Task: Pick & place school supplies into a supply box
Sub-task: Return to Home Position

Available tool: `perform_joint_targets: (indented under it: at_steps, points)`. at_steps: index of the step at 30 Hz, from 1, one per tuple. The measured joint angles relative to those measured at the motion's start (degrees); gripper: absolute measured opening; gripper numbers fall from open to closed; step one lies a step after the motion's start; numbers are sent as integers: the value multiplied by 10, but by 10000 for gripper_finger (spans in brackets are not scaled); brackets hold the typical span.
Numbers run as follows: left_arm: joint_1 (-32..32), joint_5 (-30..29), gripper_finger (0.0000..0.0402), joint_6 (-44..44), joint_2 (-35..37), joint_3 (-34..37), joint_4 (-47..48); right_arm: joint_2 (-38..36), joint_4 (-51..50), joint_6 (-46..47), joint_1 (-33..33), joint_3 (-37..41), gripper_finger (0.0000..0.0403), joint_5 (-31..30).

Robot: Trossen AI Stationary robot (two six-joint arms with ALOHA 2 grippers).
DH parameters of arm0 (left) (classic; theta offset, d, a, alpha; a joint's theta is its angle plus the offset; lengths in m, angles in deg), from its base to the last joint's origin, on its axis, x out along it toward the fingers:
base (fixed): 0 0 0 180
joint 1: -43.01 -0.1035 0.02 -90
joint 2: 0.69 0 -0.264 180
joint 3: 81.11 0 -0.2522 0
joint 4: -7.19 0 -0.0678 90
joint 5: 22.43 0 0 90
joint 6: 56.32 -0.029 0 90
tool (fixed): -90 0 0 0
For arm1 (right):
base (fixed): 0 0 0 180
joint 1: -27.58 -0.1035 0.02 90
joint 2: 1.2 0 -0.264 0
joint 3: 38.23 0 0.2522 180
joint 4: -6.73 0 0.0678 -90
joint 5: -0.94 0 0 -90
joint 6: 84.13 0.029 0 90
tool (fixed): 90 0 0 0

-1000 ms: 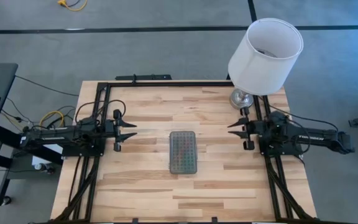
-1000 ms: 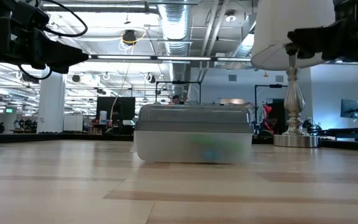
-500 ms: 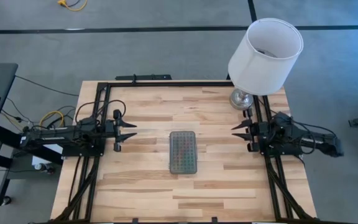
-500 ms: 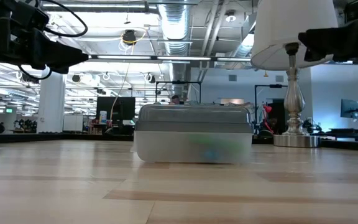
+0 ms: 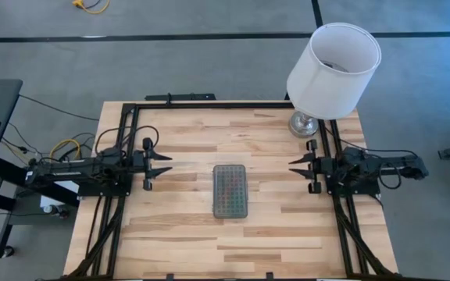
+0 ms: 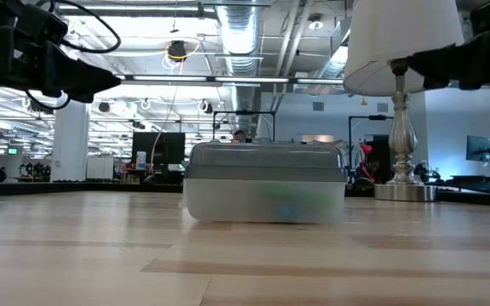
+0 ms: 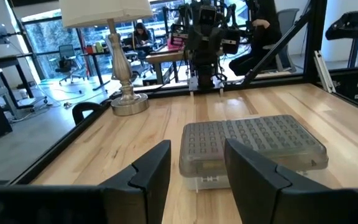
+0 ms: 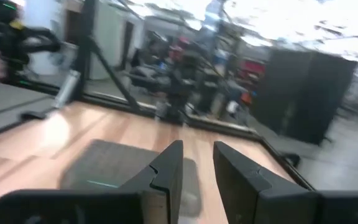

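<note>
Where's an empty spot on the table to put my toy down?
The biggest bare patch of table lies between the supply box and the edge farthest from the lamp. The wood between the box and the lamp-side edge is bare too. Both sides of the box are free, but the left gripper and right gripper hover there. The lamp's corner is crowded.

The supply box (image 5: 230, 190) has a grey lid (image 7: 253, 140) patterned with rows of dots, over a cloudy clear body tinted green and blue. The table (image 5: 186, 234) is pale striped wood. The lampshade (image 5: 334, 69) is white, its base (image 5: 301, 123) silver.
</note>
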State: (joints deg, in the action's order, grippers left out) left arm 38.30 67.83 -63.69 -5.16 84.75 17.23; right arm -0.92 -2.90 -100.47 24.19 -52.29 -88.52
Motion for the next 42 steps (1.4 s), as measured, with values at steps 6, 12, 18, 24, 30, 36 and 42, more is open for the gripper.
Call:
perform_joint_targets:
  at_steps: [6, 12, 18, 24, 30, 36, 42]
  points:
    - [0, -1, 146, -3, 0, 0, 17, -1, -28, 9, -5, 0, 85, -42]
    - [0, -5, 146, -19, 0, 0, 17, -1, -30, 9, 38, 0, 85, -28]
    - [0, -5, 146, -24, 0, 0, 17, 2, -34, 9, 59, 0, 85, -8]
    - [0, 4, 146, -2, 0, 0, 17, 2, -34, 14, 61, 0, 85, -7]
    - [0, 80, 146, 31, 0, 0, 4, 2, -34, 20, 61, 0, 85, -6]
    - [0, 84, 146, 39, 0, 0, 3, 2, -34, 29, 61, 0, 85, -6]
    - [0, 81, 146, 27, 0, 0, 3, 2, -34, 29, 61, 0, 85, -6]
